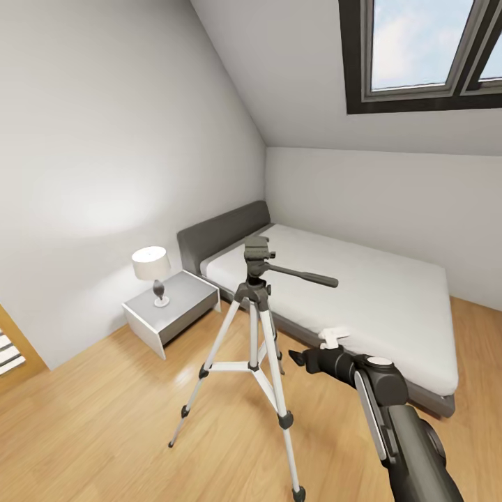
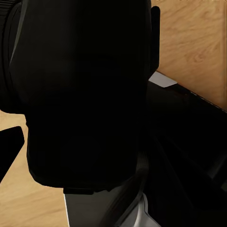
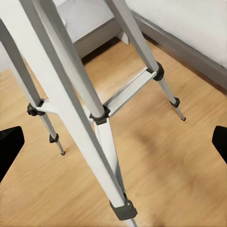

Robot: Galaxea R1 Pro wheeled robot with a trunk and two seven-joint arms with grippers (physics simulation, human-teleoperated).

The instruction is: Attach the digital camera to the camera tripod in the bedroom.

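Observation:
The camera tripod [image 1: 254,328] stands on the wood floor in the bedroom, just in front of the bed. Its legs are silver-white, and its dark head [image 1: 256,251] has a black pan handle [image 1: 307,277] pointing right. My right gripper [image 1: 298,358] is open and empty, level with the legs and just right of them. The right wrist view looks past the gripper [image 3: 113,146] at the tripod legs [image 3: 71,94] and their centre brace. In the left wrist view one fingertip [image 2: 9,151] sits far out at the edge, beside the dark digital camera. The digital camera fills most of that view.
The grey bed [image 1: 362,293] with a white mattress fills the right behind the tripod. A grey nightstand [image 1: 174,307] with a lamp [image 1: 152,268] stands at the left wall. A sloped ceiling with a skylight [image 1: 418,49] hangs overhead. Open wood floor [image 1: 104,432] lies front left.

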